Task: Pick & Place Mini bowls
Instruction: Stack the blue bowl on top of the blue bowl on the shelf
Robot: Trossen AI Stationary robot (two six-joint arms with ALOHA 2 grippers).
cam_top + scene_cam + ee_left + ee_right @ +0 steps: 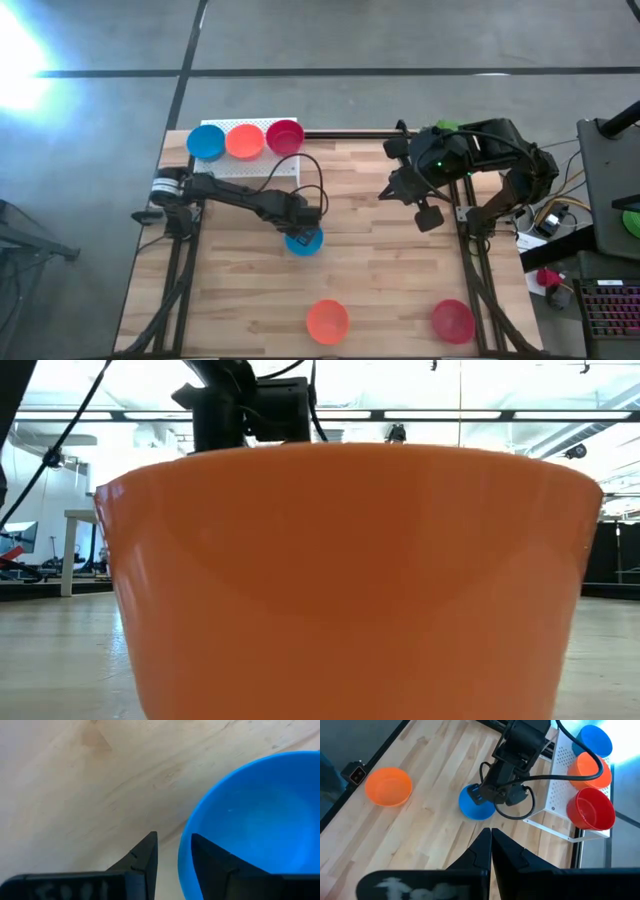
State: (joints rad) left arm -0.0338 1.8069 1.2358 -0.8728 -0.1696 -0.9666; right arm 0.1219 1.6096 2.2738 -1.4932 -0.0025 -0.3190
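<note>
The left gripper stands over a blue mini bowl near the middle of the wooden table. In the left wrist view the rim of this blue bowl passes between the two dark fingers: one finger is outside the wall and the other is inside the bowl, and they stand apart with the rim in the gap; it cannot be told if they already press on it. The table around this bowl is bare wood on all sides. An orange mini bowl and a red mini bowl lie near the front edge, well apart from it. Three more bowls, blue, orange and red, sit in a row on a white perforated tray at the far left edge. The left arm reaches from the left side of the table toward the middle, bent downward at the wrist. The right gripper hangs above the right part of the table, its fingers pressed together, holding nothing.
</note>
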